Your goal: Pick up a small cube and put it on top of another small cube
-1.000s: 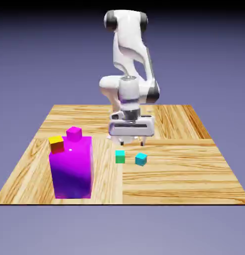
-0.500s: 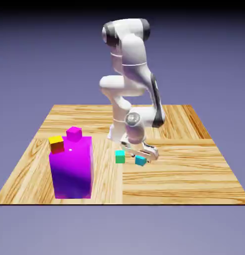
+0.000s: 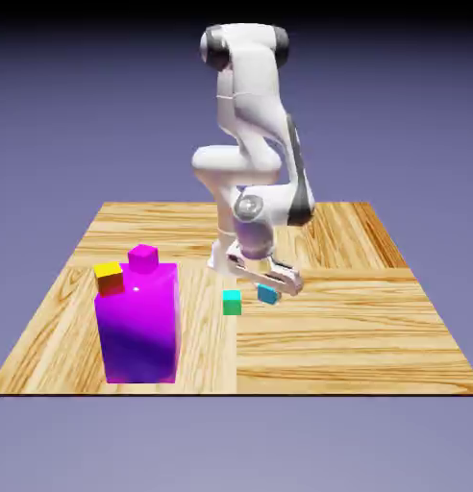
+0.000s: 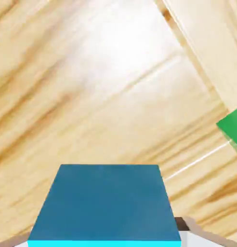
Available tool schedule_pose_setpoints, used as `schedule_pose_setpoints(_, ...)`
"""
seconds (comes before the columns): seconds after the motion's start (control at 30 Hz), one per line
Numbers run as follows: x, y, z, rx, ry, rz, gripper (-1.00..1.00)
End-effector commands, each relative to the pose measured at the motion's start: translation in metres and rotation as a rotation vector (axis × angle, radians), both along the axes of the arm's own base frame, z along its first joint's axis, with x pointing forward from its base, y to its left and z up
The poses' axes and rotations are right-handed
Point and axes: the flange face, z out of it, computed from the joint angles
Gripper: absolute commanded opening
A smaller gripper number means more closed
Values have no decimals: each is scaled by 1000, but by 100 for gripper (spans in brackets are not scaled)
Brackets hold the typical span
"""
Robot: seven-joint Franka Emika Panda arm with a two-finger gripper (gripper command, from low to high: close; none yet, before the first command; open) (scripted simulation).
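The largest thing is the wooden table [image 3: 346, 336], its grain running in differing directions across joined panels, its near edge a straight dark line across the exterior view. The white arm [image 3: 255, 106] rises at the far side, bends at its upper joint and comes down toward the middle of the table, with its hand tilted, sloping down toward the exterior view's right. On the exterior view's left stands a tall magenta and violet block [image 3: 139, 332], near the front edge; it looks like a solid box, and whether it is hollow or holds anything cannot be told. A magenta cube [image 3: 143, 258] and a yellow-orange cube [image 3: 109, 279] show at its top, the yellow-orange one at the corner toward the exterior view's left; whether either rests on it cannot be told. Bare wood spreads from the arm's hand to the table's edge on the exterior view's right, and more lies in front, toward the near edge. The gripper [image 4: 105, 239] is closed on the blue cube [image 4: 105, 202], pinching it between its fingertips, and the cube hangs tilted beneath the hand. The green cube [image 3: 232, 303] sits on the wood near it, toward the exterior view's left, apart from the blue one and between it and the tall block.
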Motion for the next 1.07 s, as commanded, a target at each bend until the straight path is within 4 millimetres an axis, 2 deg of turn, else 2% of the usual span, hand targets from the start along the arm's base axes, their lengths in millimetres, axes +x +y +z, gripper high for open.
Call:
schedule_pose_setpoints(0.0,12,-6,8,-1,-1,-58,-100)
schedule_pose_setpoints(0.2,76,-81,65,-2,-7,-461,-100)
schedule_pose_setpoints(0.37,107,-162,121,0,-5,-794,-100)
schedule_pose_setpoints(0.53,113,-251,181,4,0,-1126,-100)
schedule_pose_setpoints(0.7,93,-340,246,10,8,-1458,-100)
schedule_pose_setpoints(0.77,93,-342,247,11,8,-1465,-100)
schedule_pose_setpoints(0.9,104,-329,180,11,8,-1465,-100)
schedule_pose_setpoints(0.93,104,-329,180,11,8,-1465,100)
schedule_pose_setpoints(0.97,104,-329,180,11,8,-1465,100)
schedule_pose_setpoints(1.03,99,-336,215,12,8,-1464,100)
